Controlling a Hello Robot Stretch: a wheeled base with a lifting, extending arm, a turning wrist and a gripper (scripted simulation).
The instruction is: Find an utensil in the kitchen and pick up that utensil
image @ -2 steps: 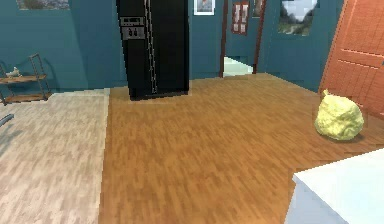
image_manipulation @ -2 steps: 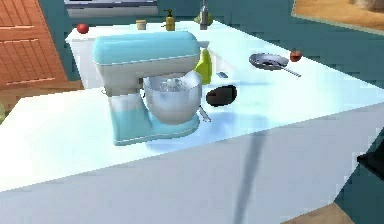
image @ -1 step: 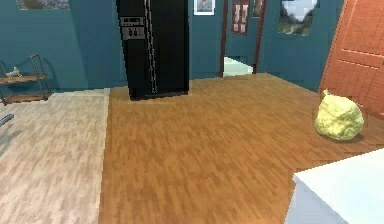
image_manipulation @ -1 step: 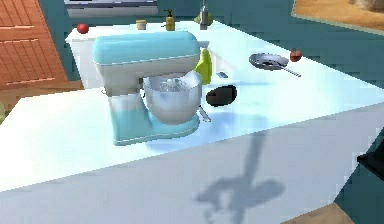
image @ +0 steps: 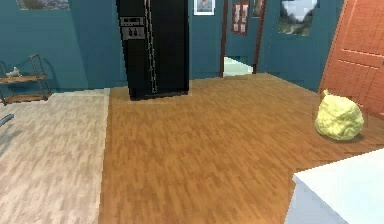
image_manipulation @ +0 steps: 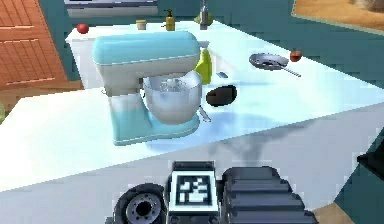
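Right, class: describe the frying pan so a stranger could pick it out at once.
Find the white counter with the pale blue stand mixer. Right of the mixer in the arm side view lies the frying pan: the only flat, dark, round thing with a thin handle, beside a small red ball.

Stand mixer (image_manipulation: 150, 85) blocks tabletop (image_manipulation: 310, 105) middle; dark lump (image_manipulation: 222, 95), pan (image_manipulation: 268, 62) to its right; near edge bare.
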